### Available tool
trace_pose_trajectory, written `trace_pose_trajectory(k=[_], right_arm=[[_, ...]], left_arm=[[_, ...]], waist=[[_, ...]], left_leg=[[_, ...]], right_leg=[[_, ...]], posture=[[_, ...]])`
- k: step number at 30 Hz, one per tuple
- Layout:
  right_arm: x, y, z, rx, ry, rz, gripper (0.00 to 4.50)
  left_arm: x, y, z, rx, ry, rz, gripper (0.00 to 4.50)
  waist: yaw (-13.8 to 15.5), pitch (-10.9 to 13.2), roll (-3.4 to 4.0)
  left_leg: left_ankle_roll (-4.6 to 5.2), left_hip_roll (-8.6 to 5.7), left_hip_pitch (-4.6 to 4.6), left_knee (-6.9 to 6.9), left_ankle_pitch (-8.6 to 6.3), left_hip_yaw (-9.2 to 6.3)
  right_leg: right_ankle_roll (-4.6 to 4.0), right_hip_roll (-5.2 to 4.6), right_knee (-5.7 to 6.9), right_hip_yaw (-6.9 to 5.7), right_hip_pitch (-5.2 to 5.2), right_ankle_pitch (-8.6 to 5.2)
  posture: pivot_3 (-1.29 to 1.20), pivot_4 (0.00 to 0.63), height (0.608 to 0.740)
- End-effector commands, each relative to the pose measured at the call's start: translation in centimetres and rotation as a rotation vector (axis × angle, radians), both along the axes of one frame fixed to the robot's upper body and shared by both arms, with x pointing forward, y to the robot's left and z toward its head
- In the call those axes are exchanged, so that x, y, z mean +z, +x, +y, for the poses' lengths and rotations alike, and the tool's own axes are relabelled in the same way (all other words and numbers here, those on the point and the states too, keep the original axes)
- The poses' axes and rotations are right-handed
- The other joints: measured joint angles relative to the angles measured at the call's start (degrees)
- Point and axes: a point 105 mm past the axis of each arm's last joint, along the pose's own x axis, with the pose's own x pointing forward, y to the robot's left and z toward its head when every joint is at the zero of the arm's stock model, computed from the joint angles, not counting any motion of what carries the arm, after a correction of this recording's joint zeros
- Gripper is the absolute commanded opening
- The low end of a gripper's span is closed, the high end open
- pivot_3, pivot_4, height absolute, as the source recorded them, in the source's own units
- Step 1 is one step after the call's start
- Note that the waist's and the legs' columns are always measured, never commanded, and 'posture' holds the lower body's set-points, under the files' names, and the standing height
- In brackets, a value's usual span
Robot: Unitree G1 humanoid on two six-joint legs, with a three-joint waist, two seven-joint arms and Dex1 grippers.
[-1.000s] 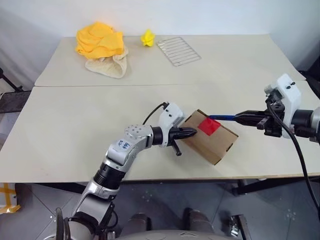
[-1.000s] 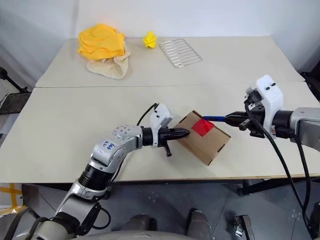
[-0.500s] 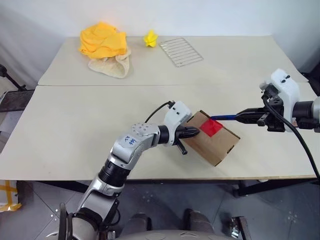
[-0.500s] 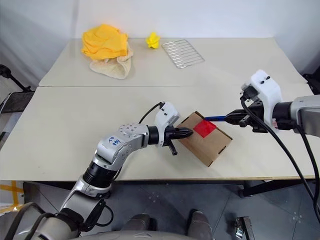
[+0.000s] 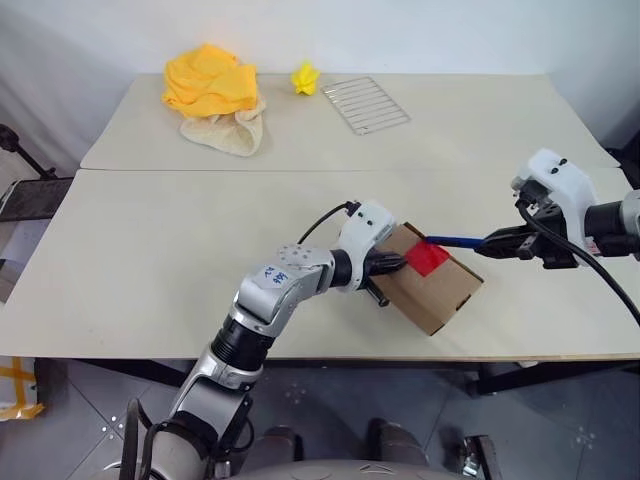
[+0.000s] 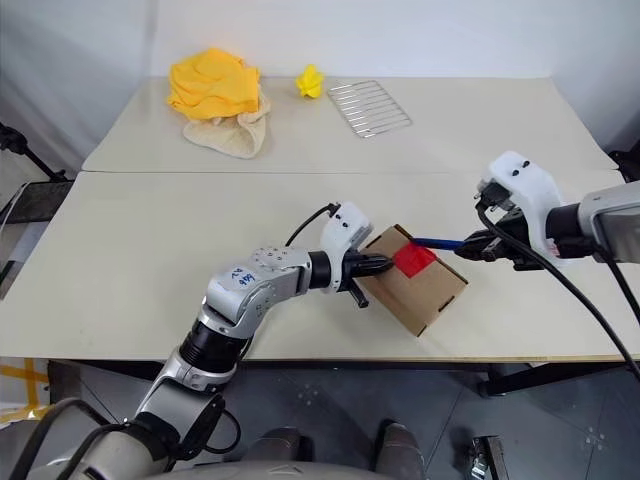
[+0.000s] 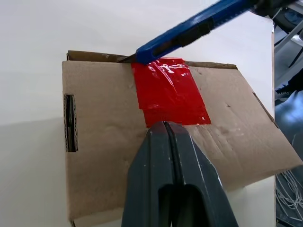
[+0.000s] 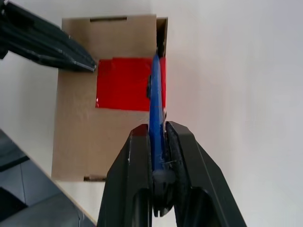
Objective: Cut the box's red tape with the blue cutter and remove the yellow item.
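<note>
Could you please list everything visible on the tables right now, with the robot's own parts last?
box: one, brown cardboard, near table's front edge.
red tape: one patch, bright red, on the box's top.
blue cutter: one, blue, tip at the tape's far edge.
cloth heap: one, orange-yellow, far table, on a beige cloth.
paper-like lump: one, yellow, beside the heap.
wire rack: one, silver, far table.
tables: two, cream, end to end.
left claw: black, shut, pressed on the box.
right claw: black, shut on the blue cutter.
</note>
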Motion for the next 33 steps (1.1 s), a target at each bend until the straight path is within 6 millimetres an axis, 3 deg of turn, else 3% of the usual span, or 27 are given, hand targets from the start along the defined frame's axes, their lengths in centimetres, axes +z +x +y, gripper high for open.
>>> trace_pose_trajectory(k=[1, 16, 25, 28, 33], right_arm=[[-0.2, -1.3, 0.2, 0.047, -0.02, 0.062, 0.16], [-0.6, -3.6, -1.1, 0.098, -0.095, 0.16, 0.16], [-1.2, -1.4, -0.2, 0.083, -0.071, 0.114, 0.16], [-0.5, 0.1, -0.1, 0.061, -0.057, 0.058, 0.16], [-0.1, 0.7, 0.2, 0.079, -0.066, 0.05, 0.16]], left_arm=[[-3.2, 1.0, 1.2, 0.091, 0.109, 0.079, 0.0], [-3.6, 1.7, 1.3, 0.127, 0.121, 0.078, 0.0], [-3.4, 1.5, 1.0, 0.118, 0.116, 0.068, 0.0], [-3.4, 1.4, 1.1, 0.109, 0.12, 0.055, 0.0], [-3.4, 1.3, 1.1, 0.101, 0.121, 0.05, 0.0]], waist=[[-0.03, -0.01, -0.01], [0.16, -0.07, -0.1], [-0.56, -0.28, -0.31], [-0.7, -0.31, -0.35], [-0.71, -0.32, -0.34]], left_leg=[[0.0, 0.0, 0.0, 0.0, 0.0, 0.0], [0.0, 0.02, 0.08, 0.01, 0.0, 0.01], [-0.01, 0.06, 0.22, 0.02, 0.0, 0.03], [-0.01, 0.07, 0.24, 0.02, 0.0, 0.03], [-0.01, 0.07, 0.21, 0.05, 0.0, 0.02]], right_leg=[[0.0, 0.0, 0.0, 0.0, 0.0, 0.0], [-0.03, 0.0, -0.04, 0.02, 0.09, 0.04], [-0.09, 0.0, -0.04, 0.05, 0.23, 0.1], [-0.1, 0.01, -0.03, 0.05, 0.24, 0.12], [-0.1, 0.01, -0.06, 0.04, 0.23, 0.12]], posture=[[0.0, 0.15, 0.74], [0.0, 0.15, 0.74], [0.0, 0.15, 0.74], [0.0, 0.15, 0.74], [0.0, 0.15, 0.74]])
